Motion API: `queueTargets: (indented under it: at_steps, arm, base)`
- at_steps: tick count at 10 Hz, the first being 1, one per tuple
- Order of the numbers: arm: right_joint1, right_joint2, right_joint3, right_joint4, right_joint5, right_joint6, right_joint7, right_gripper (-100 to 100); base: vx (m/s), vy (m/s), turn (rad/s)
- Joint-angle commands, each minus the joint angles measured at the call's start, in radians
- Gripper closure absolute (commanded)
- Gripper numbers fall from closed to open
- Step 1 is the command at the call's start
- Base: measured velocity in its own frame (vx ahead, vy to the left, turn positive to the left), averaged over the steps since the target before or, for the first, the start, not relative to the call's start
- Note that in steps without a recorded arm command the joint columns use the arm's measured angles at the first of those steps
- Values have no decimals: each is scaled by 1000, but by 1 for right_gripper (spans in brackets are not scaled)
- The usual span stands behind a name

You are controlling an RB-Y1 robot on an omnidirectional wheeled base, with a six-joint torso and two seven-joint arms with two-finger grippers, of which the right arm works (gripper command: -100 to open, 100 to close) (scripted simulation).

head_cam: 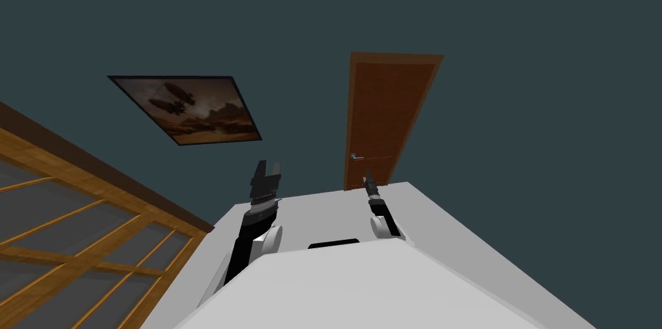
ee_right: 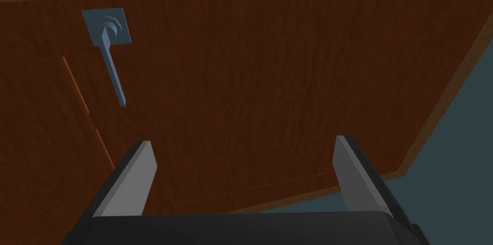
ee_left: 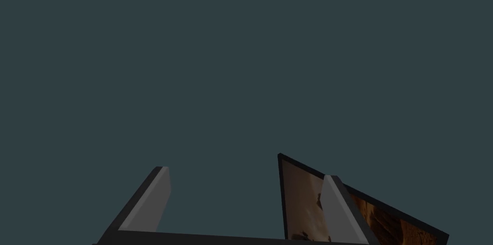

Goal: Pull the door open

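Dark blue-grey wall (head_cam: pixel 517 21) stands ahead, with one brown wooden door (head_cam: pixel 388 118) shut in it. Its one thin grey-blue lever handle (ee_right: pixel 111 59) is near my right gripper (ee_right: pixel 244 142), off to one side, untouched. My left gripper (head_cam: pixel 266 170) hangs beside; both are open. I think this is the reaching step: next I line up and grab the handle.

Left gripper (ee_left: pixel 248 172): open wide, with nothing held between the blades.
Fingers (ee_left: pixel 149 199): two light grey blades with dark backs, rising from the gripper body and leaning toward each other.
Gripper body (ee_left: pixel 240 240): a dark block at the foot of the fingers.
Wall (ee_left: pixel 240 64): flat, plain dark blue-grey, behind the gripper.
Framed picture (ee_left: pixel 301 203): hangs on the wall, with a thin black frame and a brown and tan image. One finger stands in front of it and hides part. One corner of the frame shows beside that fingertip.
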Motion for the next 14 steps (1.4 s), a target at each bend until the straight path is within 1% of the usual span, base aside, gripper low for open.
queueTargets:
  at_steps: [1, 2, 3, 6, 7, 8, 9, 10, 14]
  arm:
    - [-23, -7, -3, 50, -11, -12, -3, -100]
    - [-37, -10, -5, 82, -18, -21, -5, -100]
    - [-37, -10, -5, 89, -18, -21, -5, -100]
    - [-77, -19, -9, 181, -38, -47, -10, -100]
    - [-90, -22, -11, 218, -45, -55, -11, -100]
    - [-90, -22, -11, 226, -45, -55, -11, -100]
    - [-103, -25, -12, 256, -51, -63, -13, -100]
    - [-103, -25, -12, 259, -51, -63, -13, -100]
    - [-153, -36, -18, 384, -76, -95, -18, -100]
  base:
    - [65, -62, 128]
    - [67, -84, 142]
    - [38, -63, 34]
    - [55, -71, 112]
    - [61, -102, 120]
    - [42, -63, 32]
    - [43, -47, 64]
    - [33, -41, 46]
    - [49, -76, 108]
